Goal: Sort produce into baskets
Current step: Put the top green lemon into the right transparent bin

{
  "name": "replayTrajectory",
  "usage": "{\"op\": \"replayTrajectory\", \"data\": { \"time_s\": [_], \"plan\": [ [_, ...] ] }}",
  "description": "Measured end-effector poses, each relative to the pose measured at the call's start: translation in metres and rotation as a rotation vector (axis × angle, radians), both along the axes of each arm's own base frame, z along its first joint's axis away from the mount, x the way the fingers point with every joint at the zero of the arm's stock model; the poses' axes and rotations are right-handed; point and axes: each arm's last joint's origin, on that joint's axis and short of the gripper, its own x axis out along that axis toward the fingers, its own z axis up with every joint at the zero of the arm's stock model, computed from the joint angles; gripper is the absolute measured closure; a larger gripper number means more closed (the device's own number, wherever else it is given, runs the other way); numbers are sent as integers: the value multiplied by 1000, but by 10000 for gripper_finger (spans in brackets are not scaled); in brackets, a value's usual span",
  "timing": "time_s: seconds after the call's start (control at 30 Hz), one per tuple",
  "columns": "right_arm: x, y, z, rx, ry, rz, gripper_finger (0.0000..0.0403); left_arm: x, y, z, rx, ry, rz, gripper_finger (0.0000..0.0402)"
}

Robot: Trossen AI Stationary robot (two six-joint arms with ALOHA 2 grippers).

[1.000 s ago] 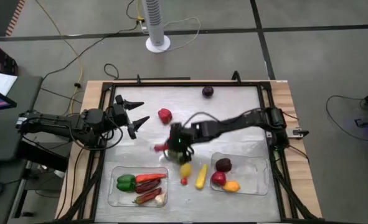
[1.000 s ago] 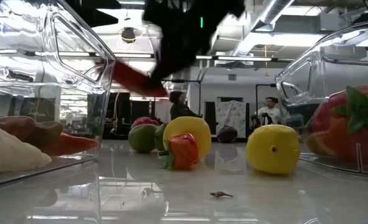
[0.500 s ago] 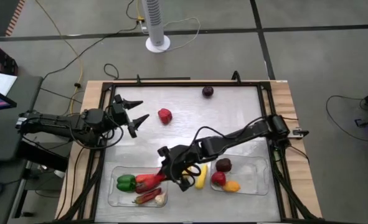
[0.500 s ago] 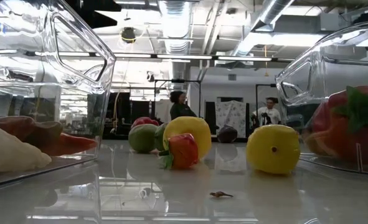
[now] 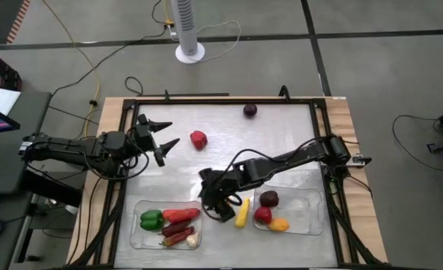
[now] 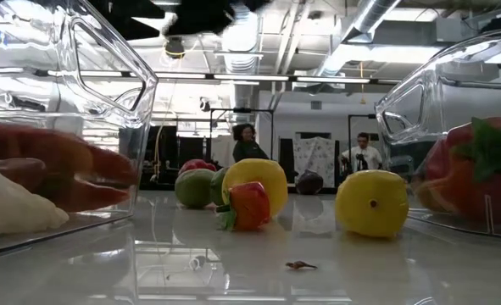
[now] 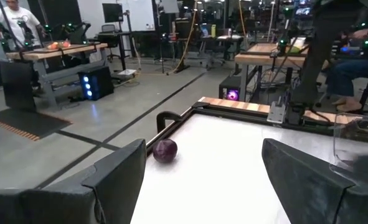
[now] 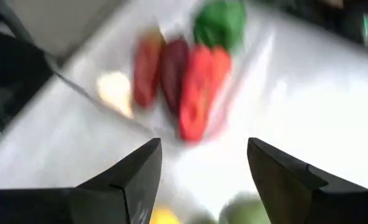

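Observation:
My right gripper (image 5: 218,207) hangs open and empty over the table's near middle, just right of the left clear basket (image 5: 139,234). Its wrist view (image 8: 203,144) looks down on that basket's green pepper (image 8: 220,22), red pieces (image 8: 196,87) and garlic (image 8: 115,92). In the high view a red piece (image 5: 181,215) lies in the basket beside the green pepper (image 5: 151,220). The right basket (image 5: 307,214) holds a plum (image 5: 269,199) and two other pieces. My left gripper (image 5: 169,133) waits open at the table's left.
Yellow corn (image 5: 241,213) lies between the baskets. A red pepper (image 5: 199,139) and a dark plum (image 5: 249,110) lie on the far half. In the low view a lemon (image 6: 254,180), a small red piece (image 6: 248,206) and a green piece (image 6: 195,188) lie between the baskets.
My right gripper carried a red piece from the table's middle toward the near edge and the left basket, and let it go there. The piece now lies in the basket. The gripper has since drawn back a little toward the table's right.

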Motion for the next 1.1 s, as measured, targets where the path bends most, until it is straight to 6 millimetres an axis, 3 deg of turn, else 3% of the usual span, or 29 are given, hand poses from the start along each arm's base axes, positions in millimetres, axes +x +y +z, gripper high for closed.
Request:
{"op": "replayTrajectory", "data": {
  "time_s": [0.07, 0.17, 0.37, 0.6, 0.8, 1.1],
  "plan": [
    [-3, -11, -6, -25, 63, -79, 138, 0, 0, 0, -1, -2, -8, 95],
    [-6, -28, -33, -83, 122, -166, 138, 0, 0, 0, -3, -6, -8, 95],
    [-8, -53, -80, -43, 24, -251, 138, 0, 0, 0, -17, -12, -8, 95],
    [-2, -53, -88, 50, -42, -270, 138, 0, 0, 1, 23, 4, 1, 95],
    [4, -46, -119, 44, -6, -247, 138, 0, 0, 1, 12, -5, 10, 95],
    [6, -59, -124, 9, 15, -295, 138, 0, 0, 1, 1, -9, 6, 95]
  ]
}}
